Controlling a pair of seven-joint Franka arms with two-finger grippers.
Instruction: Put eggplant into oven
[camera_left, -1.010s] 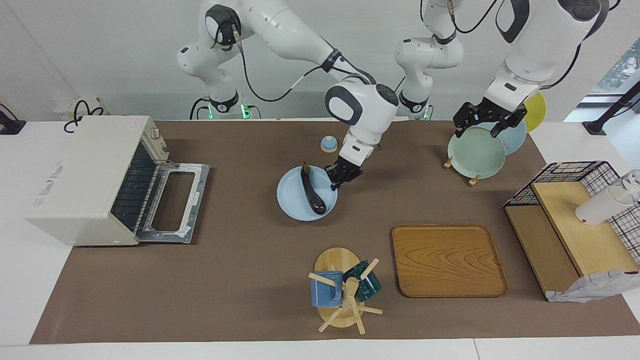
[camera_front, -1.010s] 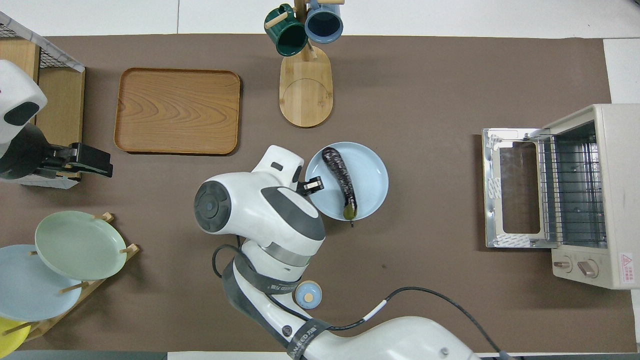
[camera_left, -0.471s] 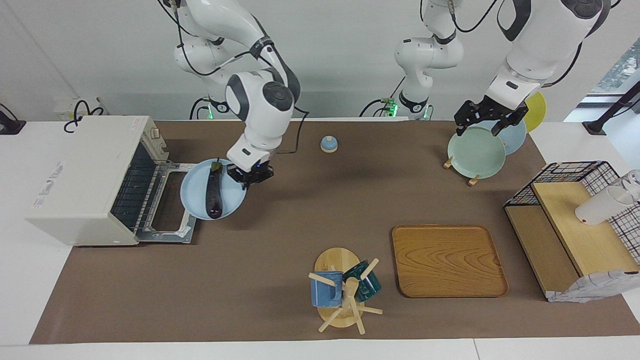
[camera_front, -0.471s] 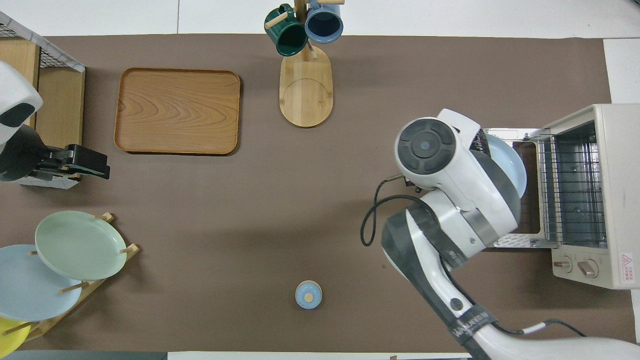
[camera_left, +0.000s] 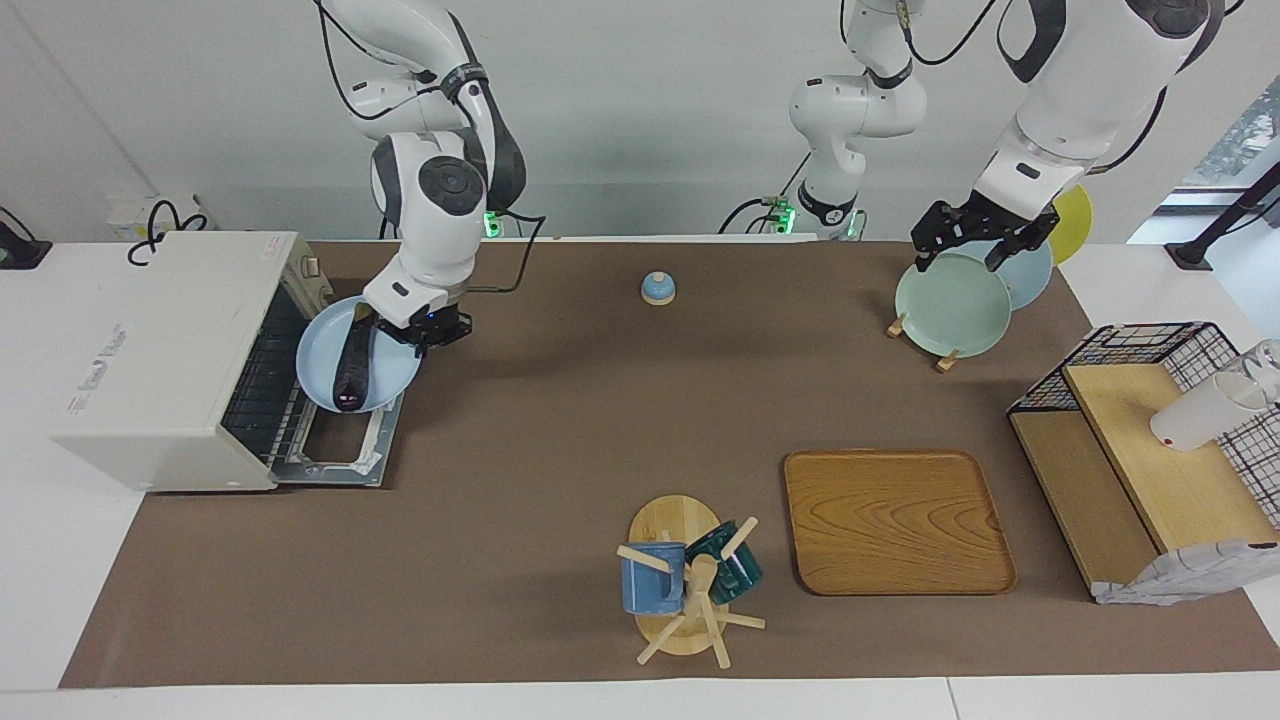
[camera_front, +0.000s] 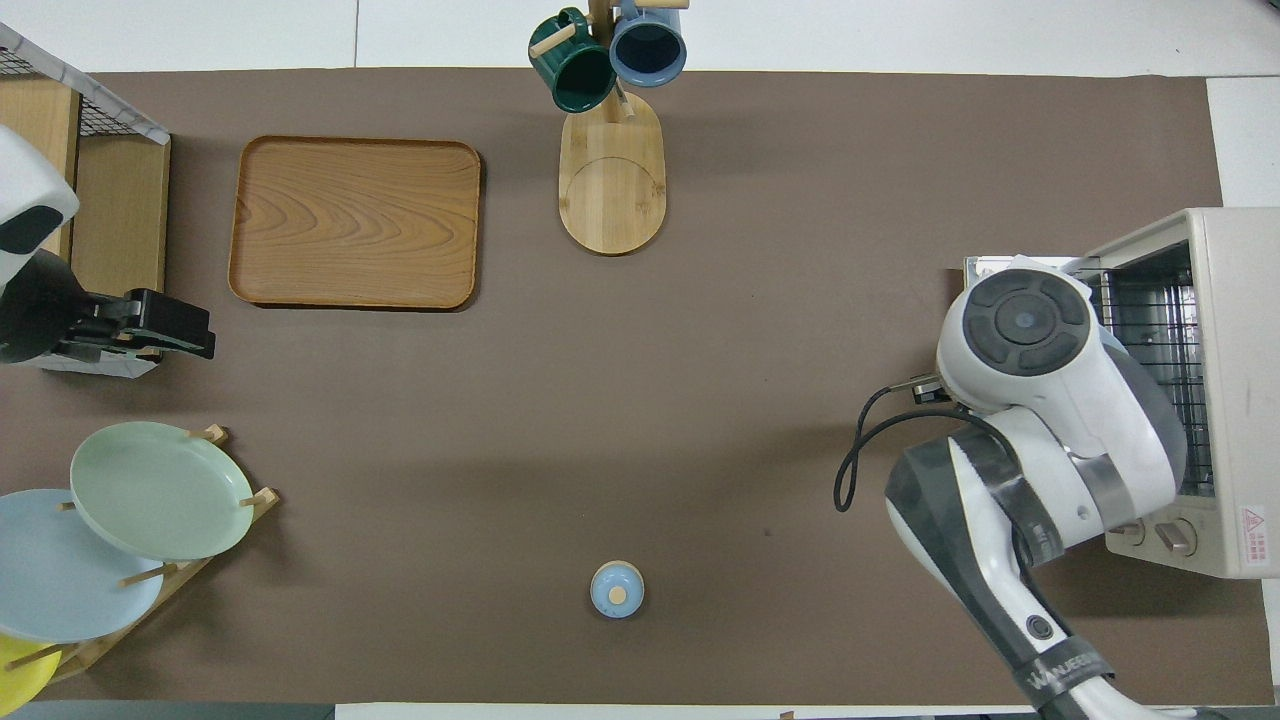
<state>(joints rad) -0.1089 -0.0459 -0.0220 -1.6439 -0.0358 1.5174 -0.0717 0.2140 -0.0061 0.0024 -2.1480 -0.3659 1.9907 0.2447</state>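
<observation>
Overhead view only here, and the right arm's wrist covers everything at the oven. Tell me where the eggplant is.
Observer: The eggplant lies on a light blue plate, not on the oven's rack.
Operator: Give me the plate's position.
Observer: The right tool is shut on the plate's rim and holds it up over the open oven door, right at the mouth of the oven. I cannot tell whether its edge is already inside.
Operator: Report the left tool.
Observer: The left tool waits with its jaws open, raised at the left arm's end of the table, holding nothing.
</observation>
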